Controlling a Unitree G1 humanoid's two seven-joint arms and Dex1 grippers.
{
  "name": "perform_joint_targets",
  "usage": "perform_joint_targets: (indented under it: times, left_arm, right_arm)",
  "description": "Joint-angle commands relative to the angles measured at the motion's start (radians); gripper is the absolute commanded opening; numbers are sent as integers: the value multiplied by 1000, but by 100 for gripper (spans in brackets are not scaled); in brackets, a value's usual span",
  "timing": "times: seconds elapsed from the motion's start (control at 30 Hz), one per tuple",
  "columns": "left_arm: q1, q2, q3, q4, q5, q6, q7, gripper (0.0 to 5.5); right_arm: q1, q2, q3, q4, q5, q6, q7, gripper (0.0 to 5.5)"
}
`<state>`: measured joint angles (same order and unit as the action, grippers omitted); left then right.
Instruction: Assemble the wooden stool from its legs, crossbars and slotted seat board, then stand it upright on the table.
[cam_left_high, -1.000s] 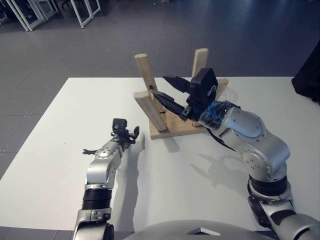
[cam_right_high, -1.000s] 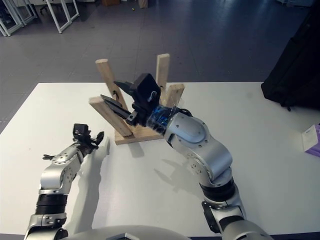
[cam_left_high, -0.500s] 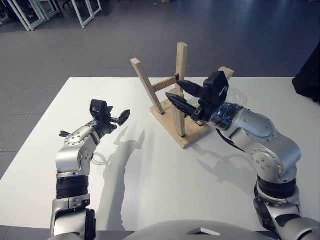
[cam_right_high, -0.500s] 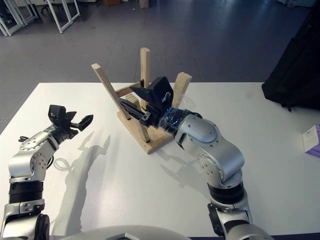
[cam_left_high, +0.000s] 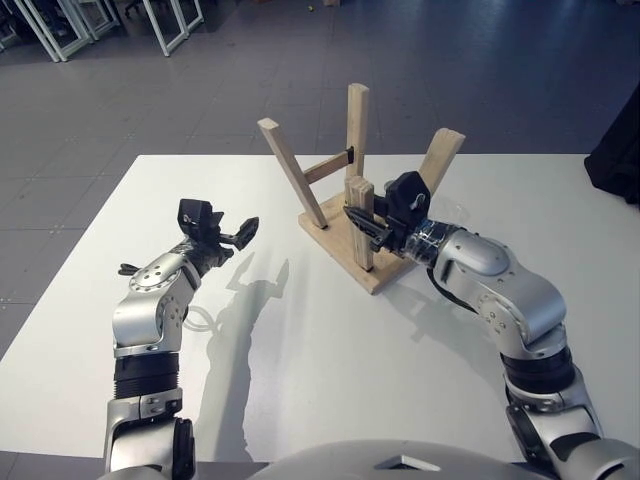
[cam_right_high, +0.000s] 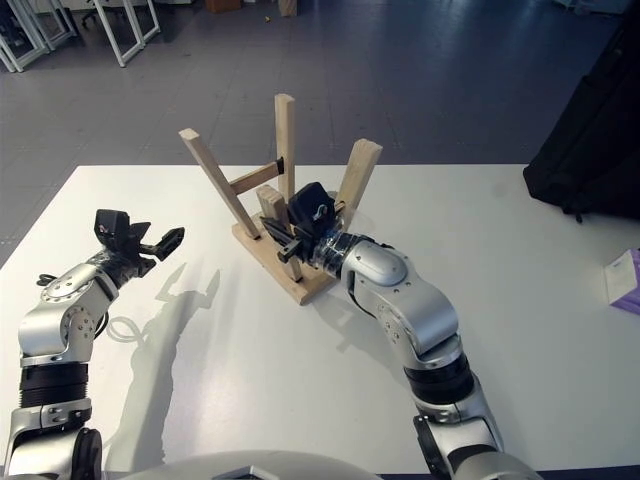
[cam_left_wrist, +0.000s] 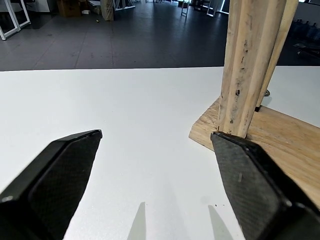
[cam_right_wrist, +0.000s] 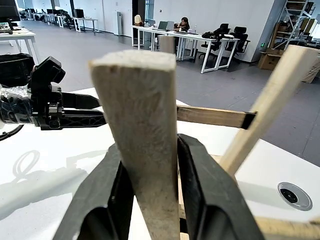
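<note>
Watch the joint first: the stool (cam_left_high: 372, 268) sits upside down on the table (cam_left_high: 300, 380), seat board (cam_right_high: 300, 285) flat on the top and legs pointing up, so it has yet to be turned over. Your only hold on it is one near leg (cam_left_high: 360, 255). If you lift or tip from that single leg, I judge the weight of the board could work the leg out of its slot, or the whole frame could swing round the grip and knock a far leg or the crossbar (cam_left_high: 328, 167) loose. A quick tilt could also skid the board's edge across the smooth tabletop rather than pivot on it (nothing is bracing the other side). The right gripper (cam_left_high: 360, 222) is closed hard on that near leg, one finger pressed flat to each face in the right wrist view, a little below the leg's top end. The left gripper (cam_left_high: 235, 232) hangs above the table well apart from the stool, its fingers (cam_left_wrist: 60, 165) spread wide with nothing between them, facing the board's corner and touching nothing. Bring it in to steady a second leg or the board before you turn anything.
</note>
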<state>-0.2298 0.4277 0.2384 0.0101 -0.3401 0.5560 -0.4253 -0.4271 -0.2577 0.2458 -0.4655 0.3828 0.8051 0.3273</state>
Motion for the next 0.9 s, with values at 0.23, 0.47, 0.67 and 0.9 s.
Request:
perform_joint_targets:
  times: [0.23,0.47,0.67,0.9]
  left_arm:
    - [81,334,36,-139,-262,62,-604,406]
    - [-60,415,-3,-17,-328,58,-808,406]
    - [-128,395,-42,6,-343,1,-876,406]
    - [-181,399,-84,27,-366,10,-973,406]
  right_arm:
    - [13,-304,-246,158,213,-28,466,105]
    - [127,-359,-202,166,236,-194,712,105]
    - [125,-387,-211,206,274,-210,803,105]
    - [89,-392,-213,244,290,-201,828,105]
